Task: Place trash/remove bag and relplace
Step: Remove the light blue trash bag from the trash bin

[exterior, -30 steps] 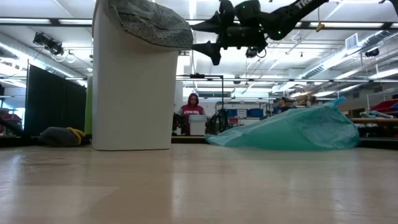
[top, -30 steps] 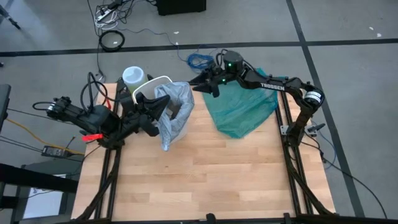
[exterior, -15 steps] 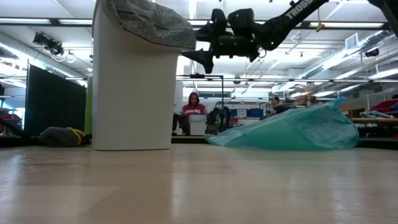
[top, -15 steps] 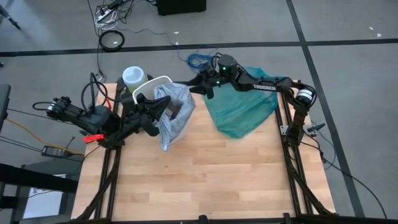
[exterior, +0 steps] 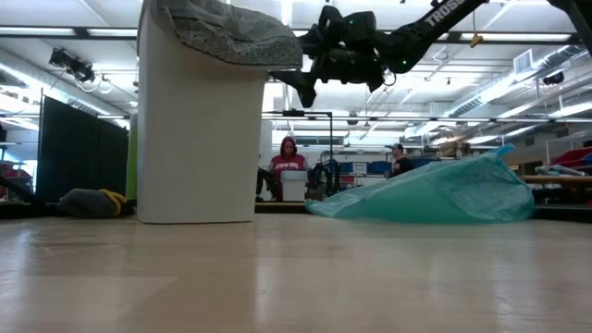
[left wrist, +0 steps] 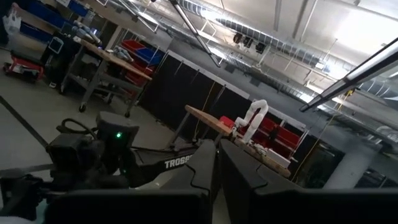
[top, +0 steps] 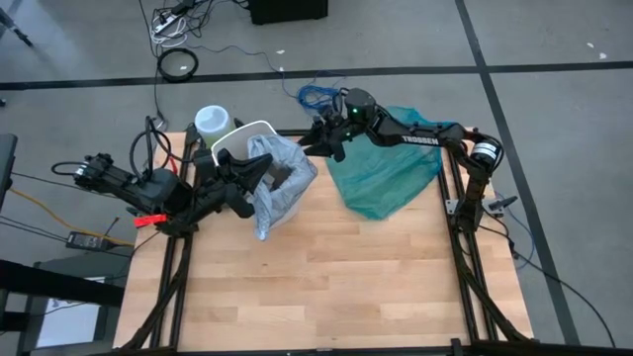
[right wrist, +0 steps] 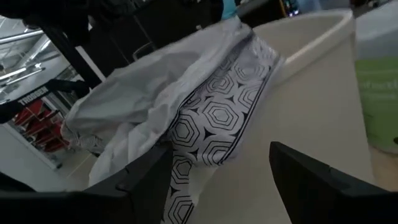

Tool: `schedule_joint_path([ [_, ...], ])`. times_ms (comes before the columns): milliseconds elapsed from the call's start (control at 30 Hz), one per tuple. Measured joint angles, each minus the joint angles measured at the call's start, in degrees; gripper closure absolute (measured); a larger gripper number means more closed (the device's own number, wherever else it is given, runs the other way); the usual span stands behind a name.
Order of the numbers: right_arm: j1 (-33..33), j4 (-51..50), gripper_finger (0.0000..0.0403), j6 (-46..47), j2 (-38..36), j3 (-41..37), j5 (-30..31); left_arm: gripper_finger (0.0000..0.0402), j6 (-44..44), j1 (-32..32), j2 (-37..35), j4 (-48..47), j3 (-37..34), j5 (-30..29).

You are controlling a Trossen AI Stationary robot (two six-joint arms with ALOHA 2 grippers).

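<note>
Seen from directly overhead, the high view takes in the whole wooden tabletop [top: 326,277], both arms and the grey floor around them, while the low view sits at tabletop height and looks level across the boards into the workshop behind. Both share the white bin [exterior: 194,129] and the teal-green bag [top: 386,173]. The left wrist camera faces up and out toward the ceiling beyond the other arm; the right wrist camera looks closely at the bin's liner [right wrist: 186,106].

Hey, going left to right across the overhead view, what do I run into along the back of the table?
Left gripper, shut at the bin's rim → white bin → grey-white bag draped over it → right gripper, open beside the bag → teal bag.
</note>
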Motion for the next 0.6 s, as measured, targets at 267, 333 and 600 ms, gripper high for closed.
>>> schedule_joint_path([
  [267, 2.15, -4.12, 0.0161, -2.24, 0.0, 0.0, 0.24, 0.0372, 0.0, 0.0, 0.0, 0.04, 0.0, 0.02],
  [333, 2.73, -4.07, 0.018, -3.3, 0.0, 0.0, 1.09, 0.0372, 0.0, 0.0, 0.0, -0.02, 0.0, 0.07],
  [600, 3.54, -3.92, 0.0381, -7.68, 0.0, 0.0, 7.34, 0.0372, -0.39, 0.0, 0.0, -0.75, 0.0, 0.11],
])
